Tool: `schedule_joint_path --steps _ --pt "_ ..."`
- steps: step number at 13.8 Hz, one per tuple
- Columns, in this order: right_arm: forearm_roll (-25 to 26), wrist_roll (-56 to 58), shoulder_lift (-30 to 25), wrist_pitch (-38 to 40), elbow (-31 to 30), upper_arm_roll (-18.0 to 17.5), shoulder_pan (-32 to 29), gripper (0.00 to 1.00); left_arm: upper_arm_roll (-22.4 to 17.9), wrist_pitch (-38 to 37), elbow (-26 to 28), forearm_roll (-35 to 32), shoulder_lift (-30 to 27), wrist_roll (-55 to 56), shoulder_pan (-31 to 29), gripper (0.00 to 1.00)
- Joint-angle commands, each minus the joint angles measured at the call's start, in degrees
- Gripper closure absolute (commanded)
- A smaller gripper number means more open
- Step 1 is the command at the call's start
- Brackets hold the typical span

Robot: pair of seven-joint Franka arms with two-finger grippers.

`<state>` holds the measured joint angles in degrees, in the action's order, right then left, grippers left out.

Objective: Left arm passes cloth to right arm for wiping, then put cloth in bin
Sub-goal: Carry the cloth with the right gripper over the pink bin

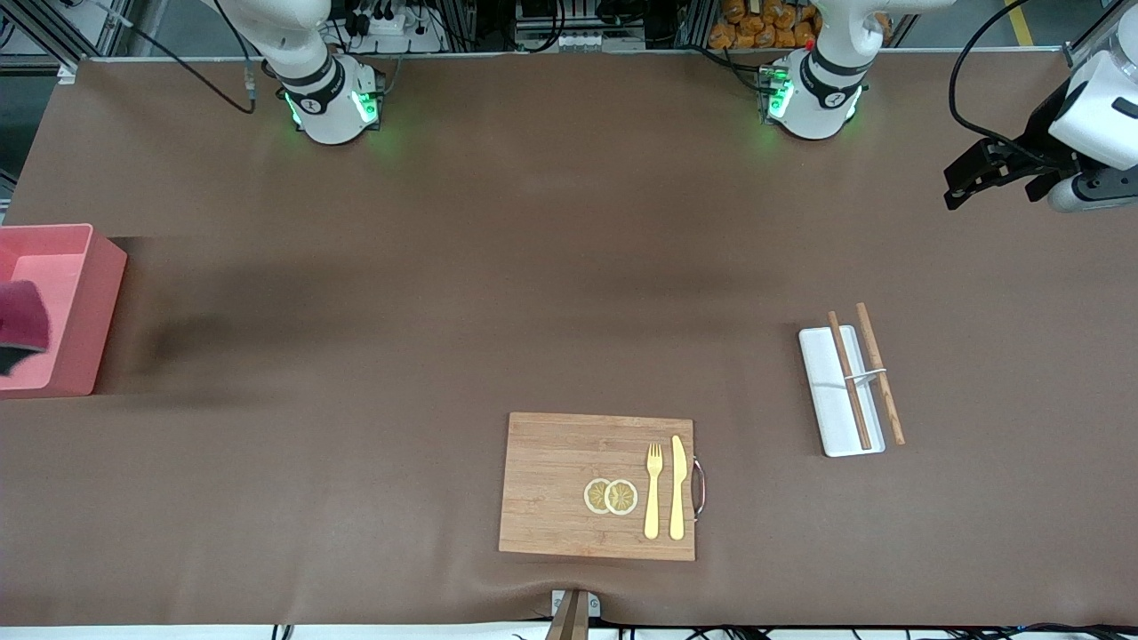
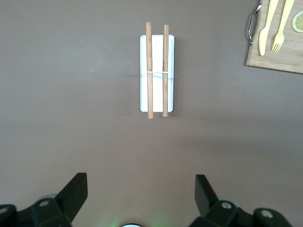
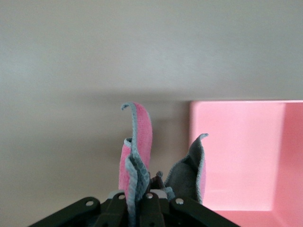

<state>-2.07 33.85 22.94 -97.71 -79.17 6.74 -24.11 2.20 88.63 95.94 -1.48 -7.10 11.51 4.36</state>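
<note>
- The right gripper (image 3: 142,201) is clenched on the cloth (image 3: 137,151), whose pink folds and grey edge stick up out of the pinched fingers in the right wrist view
- In the front view the cloth (image 1: 20,324) shows as a crimson bundle with a dark lower edge, hanging in the air over the bin (image 1: 84,302) at the edge of the frame; the gripper itself is cut off there
- The bin is a pink open-topped box at the right arm's end of the table; its inner floor and walls show beside the cloth in the right wrist view (image 3: 246,151)
- The left gripper (image 2: 142,194) is released, its 2 dark fingers spread wide apart with nothing between them; in the front view it (image 1: 965,182) hangs above the table at the left arm's end
- Under the left wrist camera lies a white tray (image 2: 157,73) with 2 wooden sticks (image 2: 149,71) across it lengthwise, joined by a thin band; in the front view 1 stick lies in the tray and the other just beside its rim
- A wooden board (image 1: 569,489) sits nearer to the front camera, carrying 2 lemon slices (image 1: 611,496), a yellow fork (image 1: 653,489) and a yellow knife (image 1: 677,487), with a metal handle at its end toward the tray
</note>
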Motion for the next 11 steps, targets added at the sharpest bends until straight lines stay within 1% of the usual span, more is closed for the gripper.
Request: schedule_joint_path --steps 1,4,5,9,11 --pt "3.38 7.87 2.02 -0.45 1.65 -1.47 -4.35 1.00 0.00 -0.47 -0.41 -0.01 0.07 -0.96 0.03 0.00" --pt "3.39 14.56 6.40 -6.68 1.48 -1.47 -9.01 1.00 0.00 -0.47 -0.58 0.07 0.24 -0.87 0.03 0.00" --pt "2.95 15.80 8.33 -9.92 1.30 -1.55 -10.41 1.00 0.00 -0.47 -0.58 0.07 0.16 -0.96 0.03 0.00" --pt "2.16 19.58 17.21 -19.42 0.33 -1.73 -13.32 1.00 0.00 -0.47 -0.58 0.07 0.24 -1.05 -0.15 0.00" --pt "-0.20 22.47 19.86 -21.11 0.33 -1.82 -14.38 1.00 0.00 -0.47 -0.58 0.07 0.24 -1.05 -0.06 0.00"
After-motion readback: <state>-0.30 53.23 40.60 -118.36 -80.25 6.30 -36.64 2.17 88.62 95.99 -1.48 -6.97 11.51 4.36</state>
